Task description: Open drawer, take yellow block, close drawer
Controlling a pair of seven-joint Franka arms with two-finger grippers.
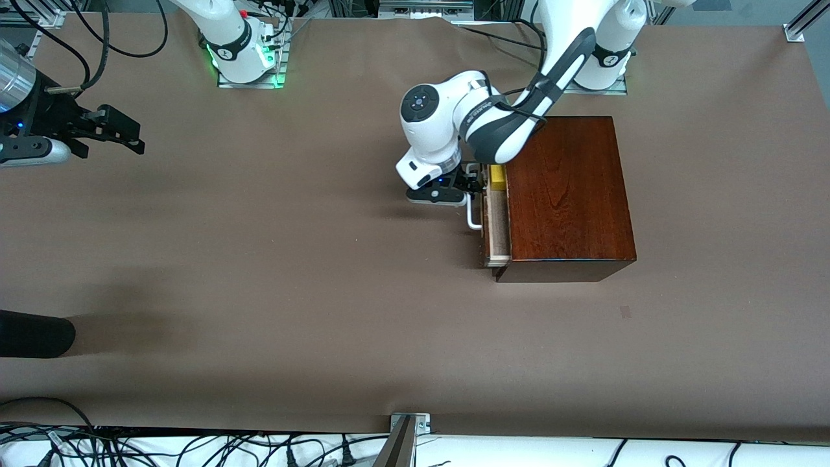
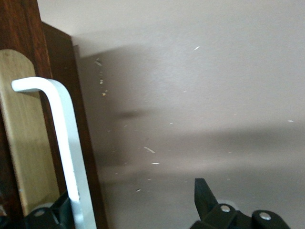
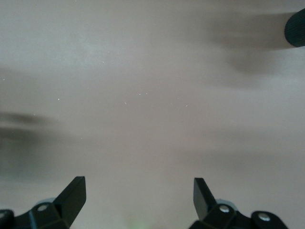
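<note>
The mahogany box [image 1: 565, 194] stands toward the left arm's end of the table. Its drawer [image 1: 497, 220] is pulled out a little and shows its pale wood lining. The yellow block [image 1: 497, 176] lies in the drawer at the end farther from the front camera. My left gripper [image 1: 472, 185] is open at the white bar handle [image 1: 474, 219]. In the left wrist view the handle [image 2: 66, 143] runs just inside one finger [image 2: 59, 210] of the left gripper [image 2: 131, 191], with the drawer front [image 2: 28, 143] beside it. My right gripper [image 1: 110, 130] waits open and empty over bare table [image 3: 139, 180].
A black cylindrical object [image 1: 32, 334] juts in at the right arm's end, nearer the front camera; it also shows in the right wrist view [image 3: 296, 28]. Cables run along the table edge nearest the front camera. Brown table [image 1: 292, 272] spreads in front of the drawer.
</note>
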